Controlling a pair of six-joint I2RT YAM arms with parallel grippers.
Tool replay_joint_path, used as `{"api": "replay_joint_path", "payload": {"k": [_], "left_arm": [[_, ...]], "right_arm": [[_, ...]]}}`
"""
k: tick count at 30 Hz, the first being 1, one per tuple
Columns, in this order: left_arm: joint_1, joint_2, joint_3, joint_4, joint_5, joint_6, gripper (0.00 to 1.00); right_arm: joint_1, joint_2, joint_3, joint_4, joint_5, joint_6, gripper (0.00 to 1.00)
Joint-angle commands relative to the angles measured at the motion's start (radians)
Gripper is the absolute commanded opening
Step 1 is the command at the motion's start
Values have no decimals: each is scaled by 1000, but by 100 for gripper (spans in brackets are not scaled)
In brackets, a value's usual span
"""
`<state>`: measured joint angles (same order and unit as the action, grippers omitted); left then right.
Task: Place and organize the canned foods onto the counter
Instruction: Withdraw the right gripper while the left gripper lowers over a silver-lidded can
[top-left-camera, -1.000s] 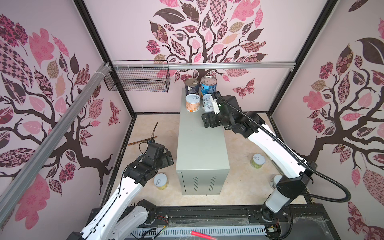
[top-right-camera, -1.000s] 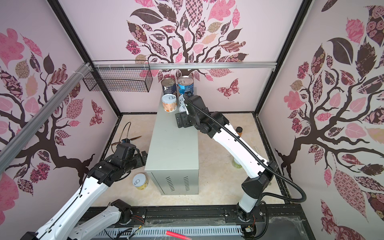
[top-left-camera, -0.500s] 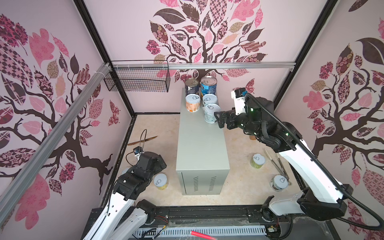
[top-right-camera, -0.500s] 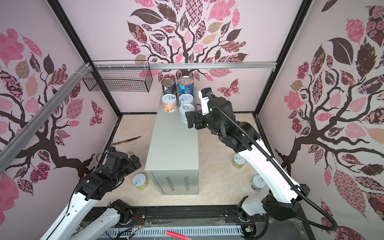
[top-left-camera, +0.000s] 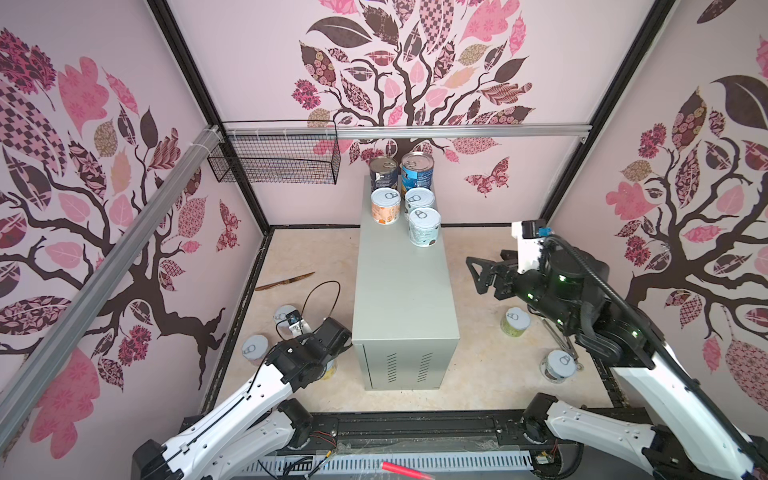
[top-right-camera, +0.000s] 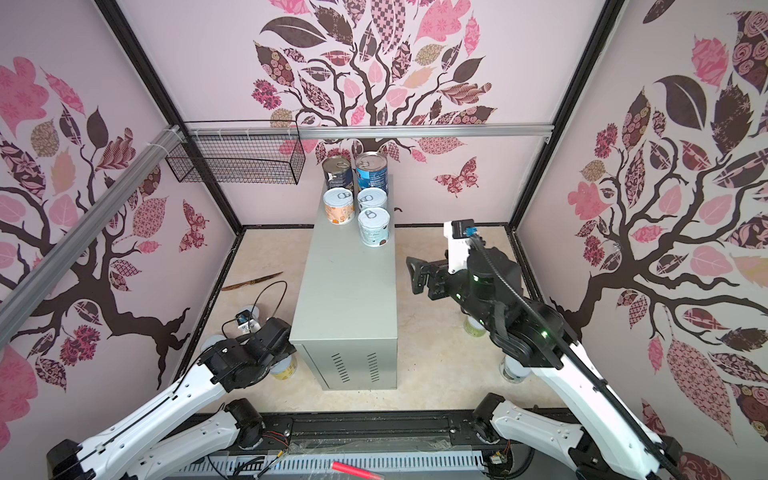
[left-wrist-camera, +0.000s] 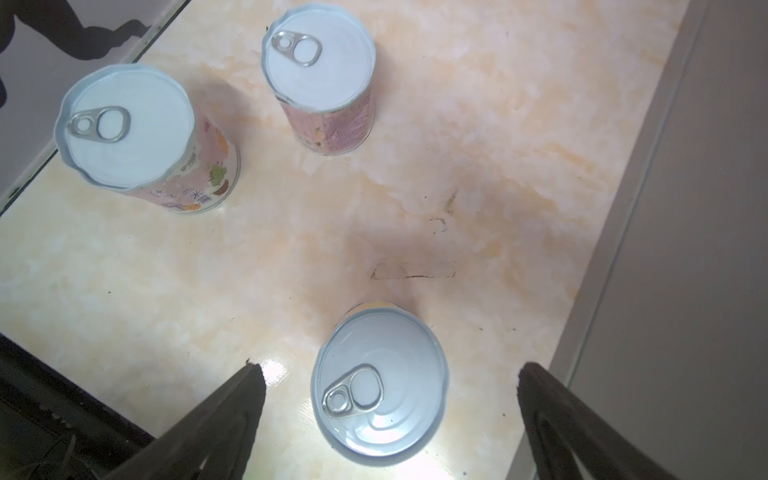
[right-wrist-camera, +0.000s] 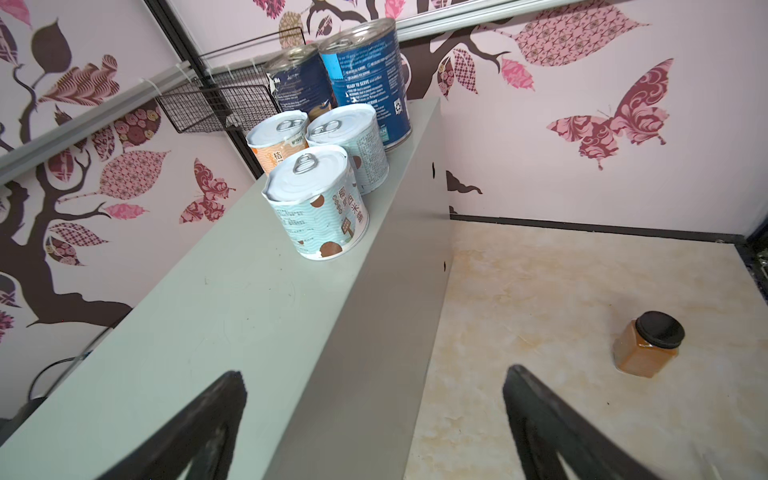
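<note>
Left arm folded low beside the surface (top-left-camera: 399, 291), wrist tipped down at a slant. The left tool (left-wrist-camera: 388, 374) is released, black fingers (left-wrist-camera: 232, 415) spread wide over a floor can (left-wrist-camera: 380, 386), touching nothing. Right arm stretched out level, elbow up. The right tool (top-left-camera: 478, 276) is released too, empty, hanging beside the surface's right edge, clear of it.

The surface is a smooth grey metal box, flat top, slotted vents in front. At its far end stand five cans (top-right-camera: 374, 226), all upright. Two tall tins (top-left-camera: 382, 174) with dark blue labels and bare metal tops sit side by side at the back. Three short cans (top-left-camera: 424, 226) with white pull-tab lids and pastel paper labels stand in front of them.

Five more are down on the marbled beige floor (left-wrist-camera: 498, 124): three left cans (left-wrist-camera: 124, 133), two right cans (top-left-camera: 515, 322). One amber jar (right-wrist-camera: 648, 349), black cap, right of the surface. One black wire basket (top-left-camera: 274, 166) on the wall rail.
</note>
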<state>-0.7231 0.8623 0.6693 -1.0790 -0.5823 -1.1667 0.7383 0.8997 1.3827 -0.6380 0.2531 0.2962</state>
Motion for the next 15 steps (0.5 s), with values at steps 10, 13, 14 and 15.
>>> {"api": "replay_joint_path", "payload": {"k": [10, 13, 14, 15], "left_arm": [[-189, 160, -65, 30, -102, -265, 98], [-221, 182, -87, 41, -111, -313, 98], [-225, 186, -96, 42, -110, -332, 98], [-225, 189, -105, 44, -104, -344, 98]], "right_arm": [[4, -123, -148, 16, 5, 49, 100], [3, -134, -182, 17, -6, 49, 100], [3, -136, -191, 16, -14, 49, 100], [4, -136, -196, 16, -19, 48, 100]]}}
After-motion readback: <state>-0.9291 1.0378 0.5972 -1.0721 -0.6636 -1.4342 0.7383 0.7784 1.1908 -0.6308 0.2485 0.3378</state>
